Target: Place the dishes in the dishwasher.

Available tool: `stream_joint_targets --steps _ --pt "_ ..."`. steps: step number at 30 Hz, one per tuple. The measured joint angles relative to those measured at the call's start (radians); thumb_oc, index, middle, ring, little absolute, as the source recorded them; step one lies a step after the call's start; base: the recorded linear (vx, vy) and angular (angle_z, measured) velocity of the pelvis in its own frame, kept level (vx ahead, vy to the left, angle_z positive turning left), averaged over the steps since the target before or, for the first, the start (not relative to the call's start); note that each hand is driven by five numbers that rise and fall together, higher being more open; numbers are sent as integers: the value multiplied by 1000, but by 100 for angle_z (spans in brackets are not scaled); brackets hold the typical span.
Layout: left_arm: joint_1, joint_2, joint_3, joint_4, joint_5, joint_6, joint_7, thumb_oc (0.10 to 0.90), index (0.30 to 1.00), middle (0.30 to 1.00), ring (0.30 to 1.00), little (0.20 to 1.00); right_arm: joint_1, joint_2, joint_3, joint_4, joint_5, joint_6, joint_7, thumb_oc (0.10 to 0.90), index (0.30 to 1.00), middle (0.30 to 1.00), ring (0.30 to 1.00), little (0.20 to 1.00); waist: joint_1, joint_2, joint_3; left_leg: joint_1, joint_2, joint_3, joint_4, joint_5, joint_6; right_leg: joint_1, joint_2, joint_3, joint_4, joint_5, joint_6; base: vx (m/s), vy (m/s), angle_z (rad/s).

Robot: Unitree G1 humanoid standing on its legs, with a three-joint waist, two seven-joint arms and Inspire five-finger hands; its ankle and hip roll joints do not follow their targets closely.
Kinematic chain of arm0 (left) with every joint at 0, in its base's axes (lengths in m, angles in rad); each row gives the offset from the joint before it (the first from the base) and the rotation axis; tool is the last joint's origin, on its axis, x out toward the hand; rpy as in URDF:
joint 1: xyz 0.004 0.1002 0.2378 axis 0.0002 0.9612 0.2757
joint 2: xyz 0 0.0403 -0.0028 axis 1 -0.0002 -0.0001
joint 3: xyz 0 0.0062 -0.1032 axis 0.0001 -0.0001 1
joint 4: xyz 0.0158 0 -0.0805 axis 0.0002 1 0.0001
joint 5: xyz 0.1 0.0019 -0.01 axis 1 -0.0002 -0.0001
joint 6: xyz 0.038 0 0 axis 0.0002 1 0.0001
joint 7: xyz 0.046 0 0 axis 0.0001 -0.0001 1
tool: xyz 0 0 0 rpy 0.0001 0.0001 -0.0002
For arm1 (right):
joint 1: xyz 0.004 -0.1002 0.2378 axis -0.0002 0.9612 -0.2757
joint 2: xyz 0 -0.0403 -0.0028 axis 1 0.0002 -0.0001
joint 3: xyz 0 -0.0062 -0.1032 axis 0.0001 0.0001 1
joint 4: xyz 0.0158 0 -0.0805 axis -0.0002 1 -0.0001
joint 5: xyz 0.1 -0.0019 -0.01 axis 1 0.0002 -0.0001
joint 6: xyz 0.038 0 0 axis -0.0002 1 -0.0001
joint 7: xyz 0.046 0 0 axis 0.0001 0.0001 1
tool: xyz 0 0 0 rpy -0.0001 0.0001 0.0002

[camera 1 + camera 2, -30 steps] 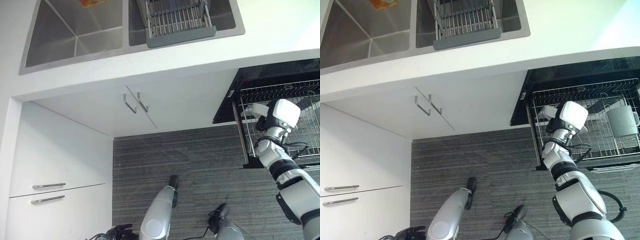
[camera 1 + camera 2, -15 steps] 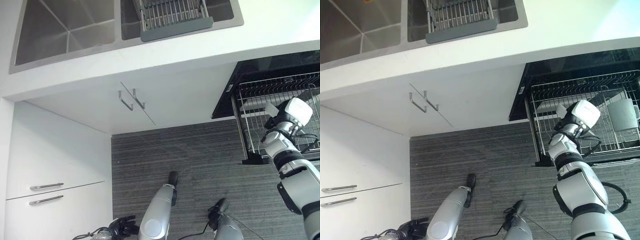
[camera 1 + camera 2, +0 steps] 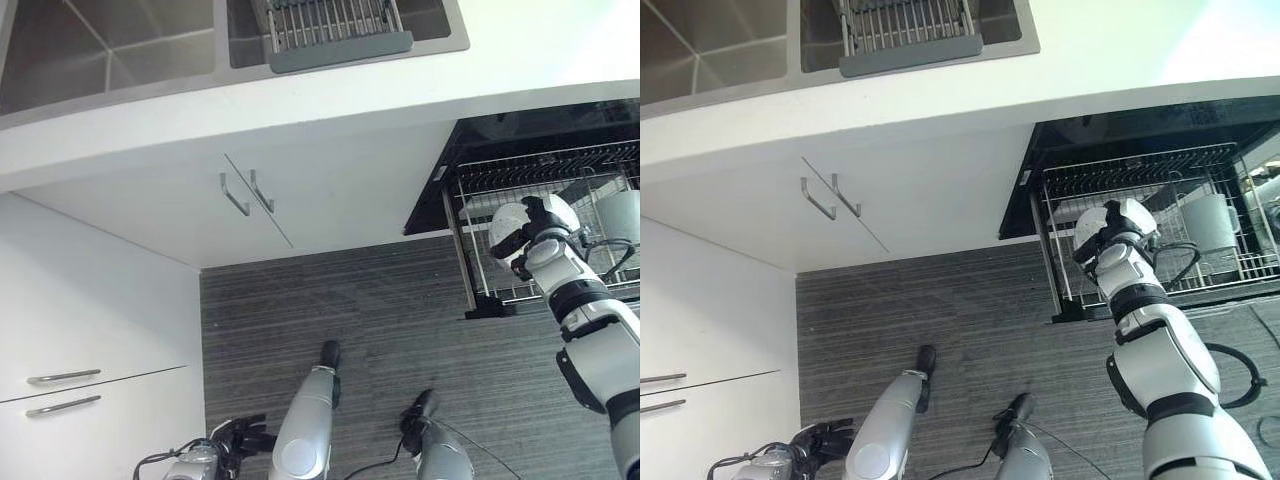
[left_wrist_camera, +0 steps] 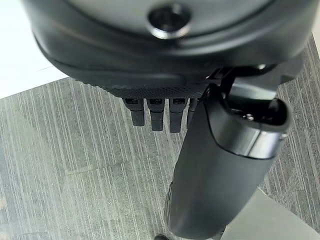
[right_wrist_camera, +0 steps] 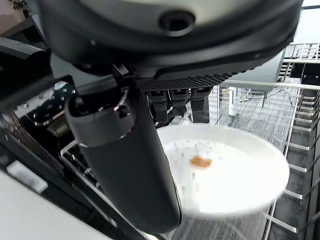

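My right hand [image 3: 548,216] is open above a white plate [image 3: 506,233], which lies in the left part of the pulled-out wire dishwasher rack [image 3: 560,170]. In the right wrist view the plate [image 5: 235,175] bears a small brown speck. The thumb [image 5: 130,165] and the fingers [image 5: 180,102] hang open above it. Rack wires [image 5: 300,145] show just beneath it. My left hand [image 3: 240,440] hangs low by the floor, its fingers [image 4: 155,112] straight and holding nothing.
A grey cup [image 3: 1208,222] stands in the rack to the right of the plate. The black dishwasher opening [image 3: 1120,120] sits under the white counter [image 3: 330,95]. A grey drainer [image 3: 330,25] rests in the sink above. Cabinet handles [image 3: 245,192] are to the left.
The camera has shifted. My right wrist has turned, and the plate now lies to the left side of the hand, in the rack. The left hand stays hanging.
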State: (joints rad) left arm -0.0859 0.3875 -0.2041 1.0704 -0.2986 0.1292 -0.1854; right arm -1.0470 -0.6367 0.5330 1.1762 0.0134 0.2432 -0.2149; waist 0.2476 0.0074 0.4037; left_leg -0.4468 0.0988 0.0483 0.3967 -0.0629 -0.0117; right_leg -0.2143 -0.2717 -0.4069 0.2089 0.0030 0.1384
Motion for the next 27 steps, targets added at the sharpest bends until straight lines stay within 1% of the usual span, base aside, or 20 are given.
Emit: stream_joint_targets --steps 2,4,7,9,10,11,13,15,16,17,19,20,22,24,26,27 --pt "0 7 16 0 0 1 1 800 900 900 900 900 -2 -7 -13 -32 0 0 0 800 900 900 900 900 -4 -17 0 8 5 1 1 0 -1 11 6 1 -8 4 0 -41 -8 -5" --pt "0 8 16 -1 0 2 1 800 900 900 900 900 -3 -19 -16 -69 1 0 0 800 900 900 900 900 -8 -26 -4 20 6 2 3 0 -2 28 10 1 -17 11 -1 -66 6 -2" --pt "7 10 36 5 0 2 3 800 900 900 900 900 0 -41 -21 -167 38 3 -3 800 900 900 900 900 -30 -47 -14 21 9 4 13 -5 -2 31 10 5 -17 14 -5 45 -8 -3" --pt "18 12 52 7 1 3 6 800 900 900 900 900 53 -49 -69 -269 50 8 -15 800 900 900 900 900 -32 -60 -22 34 14 8 25 -18 -2 49 14 10 -22 14 -6 64 0 -10" --pt "26 17 54 7 1 3 8 800 900 900 900 900 86 -51 -93 -325 55 17 -26 800 900 900 900 900 -34 -73 -31 42 17 16 26 -28 -6 54 15 15 -25 14 -6 68 14 -18" --pt "38 19 68 8 1 4 15 800 900 900 900 900 145 -51 -122 -418 69 27 -47 800 900 900 900 900 -39 -86 -45 50 20 23 35 -35 -2 61 16 21 -28 14 -6 47 18 -18" --pt "58 20 76 19 2 17 24 800 900 900 900 900 209 -50 -124 -500 69 42 -76 800 900 900 900 900 -63 -103 -78 52 22 32 51 -46 2 64 16 35 -30 15 -5 41 28 -16" --pt "60 19 73 20 2 16 23 800 900 900 900 900 234 -50 -126 -501 69 57 -100 800 900 900 900 900 -77 -103 -89 56 22 37 60 -52 7 70 14 40 -30 15 -5 60 40 -10" --pt "62 14 89 19 4 17 27 800 900 900 900 900 296 -46 -181 -556 69 83 -110 800 900 900 900 900 -79 -104 -93 68 23 47 64 -62 8 76 13 49 -31 15 -5 62 33 -15" --pt "78 7 102 19 8 17 31 800 900 900 900 900 372 -39 -219 -621 68 92 -127 800 900 900 900 900 -81 -98 -99 81 23 52 71 -69 9 88 11 55 -31 15 -4 48 23 -28" --pt "99 -13 102 20 9 17 43 800 900 900 900 900 433 -35 -235 -636 67 107 -139 800 900 900 900 900 -107 -83 -115 88 23 65 80 -85 10 90 8 71 -35 15 -4 63 28 -20" --pt "108 -26 103 21 9 17 49 800 900 900 900 900 474 -34 -251 -658 67 118 -145 800 900 900 900 900 -112 -74 -123 89 24 68 88 -89 14 91 7 74 -34 16 -3 52 22 -12" --pt "131 -50 119 23 11 19 56 800 900 900 900 900 594 0 -301 -716 64 133 -165 800 900 900 900 900 -129 -63 -137 108 27 84 89 -96 14 98 7 94 -34 17 0 30 26 -21" --pt "149 -65 126 26 11 26 66 800 900 900 900 900 661 17 -302 -750 63 166 -165 800 900 900 900 900 -148 -55 -145 119 31 96 89 -101 13 100 7 101 -35 17 1 17 29 -18" --pt "159 -70 130 30 11 26 67 800 900 900 900 900 725 35 -303 -781 31 183 -167 800 900 900 900 900 -168 -47 -150 123 36 102 90 -102 12 98 10 108 -33 16 2 20 28 -16" --pt "159 -74 130 31 12 26 69 800 900 900 900 900 746 42 -303 -781 20 186 -166 800 900 900 900 900 -170 -42 -153 130 40 111 91 -103 11 95 13 122 -33 16 2 30 17 -24"
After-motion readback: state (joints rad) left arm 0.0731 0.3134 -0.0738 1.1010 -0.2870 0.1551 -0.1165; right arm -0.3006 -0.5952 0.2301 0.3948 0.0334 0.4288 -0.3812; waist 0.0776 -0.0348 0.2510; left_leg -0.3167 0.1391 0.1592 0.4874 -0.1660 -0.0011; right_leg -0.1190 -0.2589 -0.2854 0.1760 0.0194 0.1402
